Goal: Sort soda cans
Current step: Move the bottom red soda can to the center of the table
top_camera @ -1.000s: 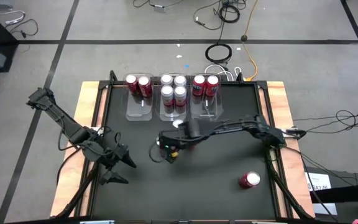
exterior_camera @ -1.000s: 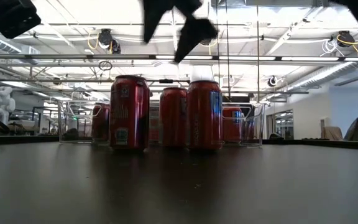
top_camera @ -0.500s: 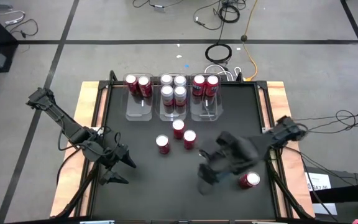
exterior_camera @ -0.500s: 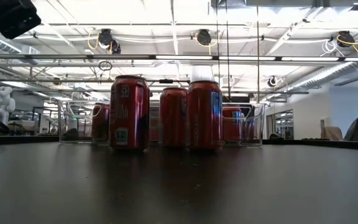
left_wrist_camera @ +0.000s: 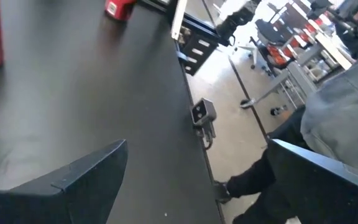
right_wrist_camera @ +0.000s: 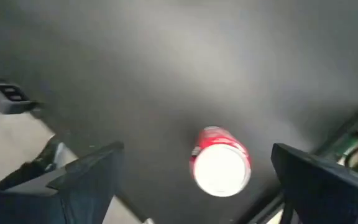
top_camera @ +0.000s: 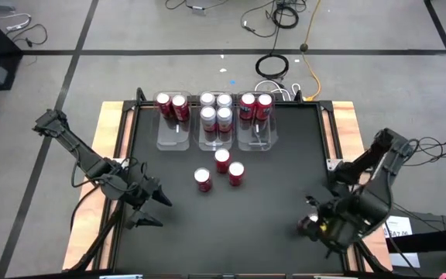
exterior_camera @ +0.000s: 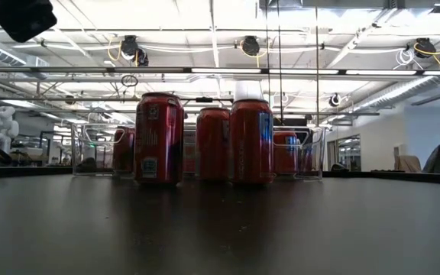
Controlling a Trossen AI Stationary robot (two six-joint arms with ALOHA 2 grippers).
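Observation:
Three red soda cans (top_camera: pixel 222 170) stand together mid-table and show close up in the low view (exterior_camera: pixel 205 139). A lone red can (right_wrist_camera: pixel 221 168) stands near the table's near right corner, almost hidden under my right gripper (top_camera: pixel 314 225). That gripper hangs open above it, looking down, with fingers wide on either side in the right wrist view (right_wrist_camera: pixel 197 149). At the far edge, three clear bins hold two red cans (top_camera: pixel 172 105), several silver cans (top_camera: pixel 216 110) and two red cans (top_camera: pixel 255 105). My left gripper (top_camera: pixel 157 208) waits open at the near left (left_wrist_camera: pixel 197 143).
The bins (top_camera: pixel 173 138) line the table's far edge, in front of the black frame rail. Bare black tabletop (top_camera: pixel 269 186) lies between the three cans and the lone can. A person's grey sleeve (left_wrist_camera: pixel 347 118) and dark trouser leg show beyond the table's edge (left_wrist_camera: pixel 188 118).
My right arm has swung away from the three cans in the middle, across the table toward the near right corner, and now hangs over the lone can. The three cans, partly covered by it before, stand uncovered where they were.

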